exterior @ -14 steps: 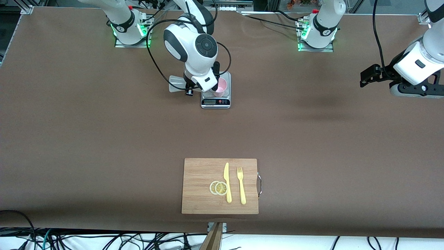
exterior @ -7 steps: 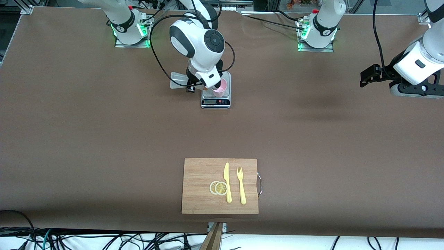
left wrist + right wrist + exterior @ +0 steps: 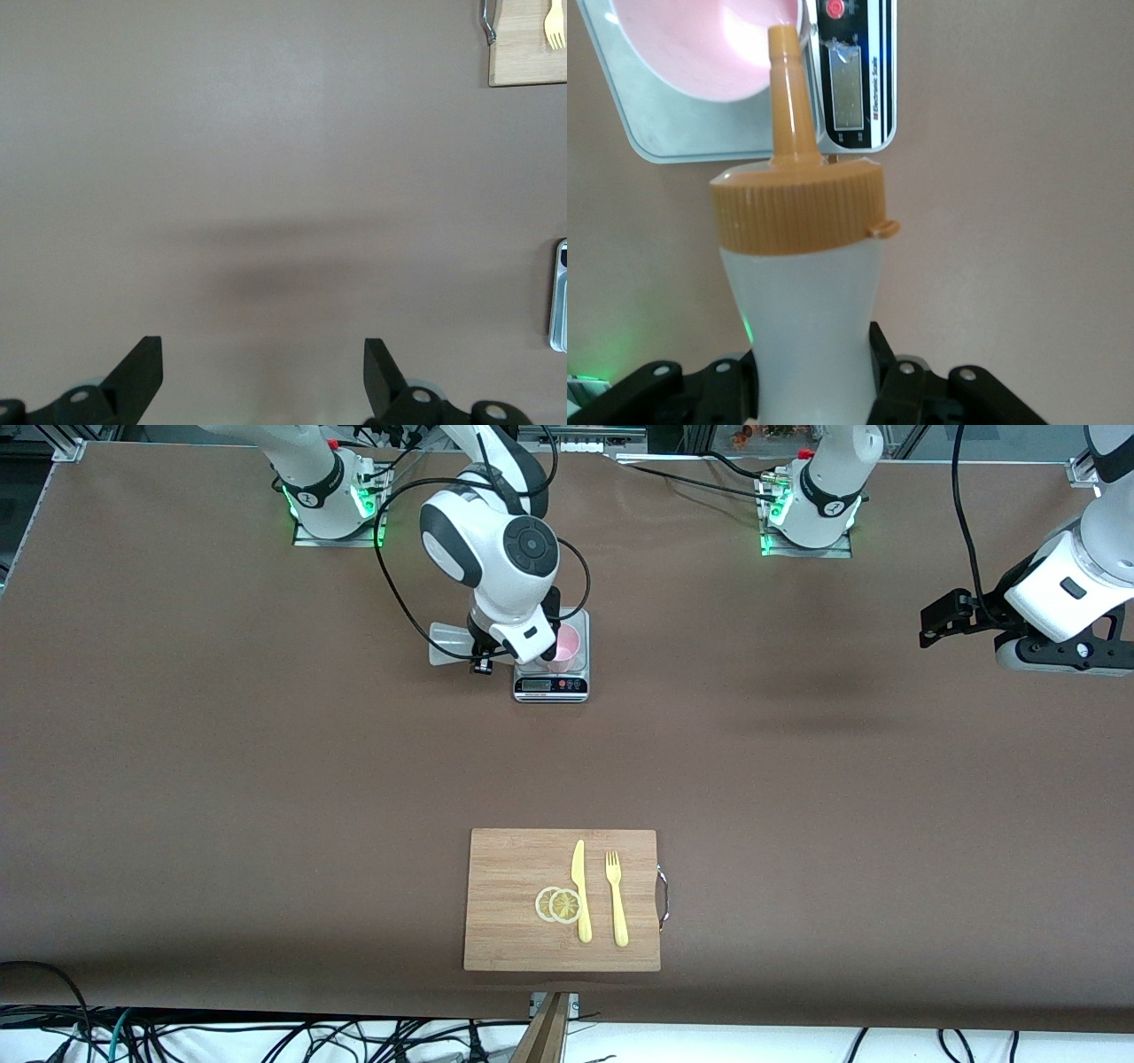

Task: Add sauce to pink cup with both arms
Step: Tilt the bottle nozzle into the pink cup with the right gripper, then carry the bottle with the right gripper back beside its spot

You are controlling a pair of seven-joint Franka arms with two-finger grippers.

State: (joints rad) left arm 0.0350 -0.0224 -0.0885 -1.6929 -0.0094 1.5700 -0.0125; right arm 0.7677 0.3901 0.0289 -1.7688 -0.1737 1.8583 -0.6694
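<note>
Right gripper (image 3: 815,390): clamping sauce (image 3: 799,266), tipped over scale (image 3: 551,677).
Cup (image 3: 564,646): sitting under nozzle.
Pouring: keeping tip over rim, squeezing gently.
Left gripper (image 3: 263,376): waiting wide open, empty, over bare bench (image 3: 797,779).

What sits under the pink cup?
The pink cup stands on a small kitchen scale with its display facing the front camera; the right gripper, shut on the sauce bottle, covers part of the platform.

right claw (image 3: 485,657) | swung back | sauce (image 3: 450,642) tilted at pink cup (image 3: 564,645)
</note>
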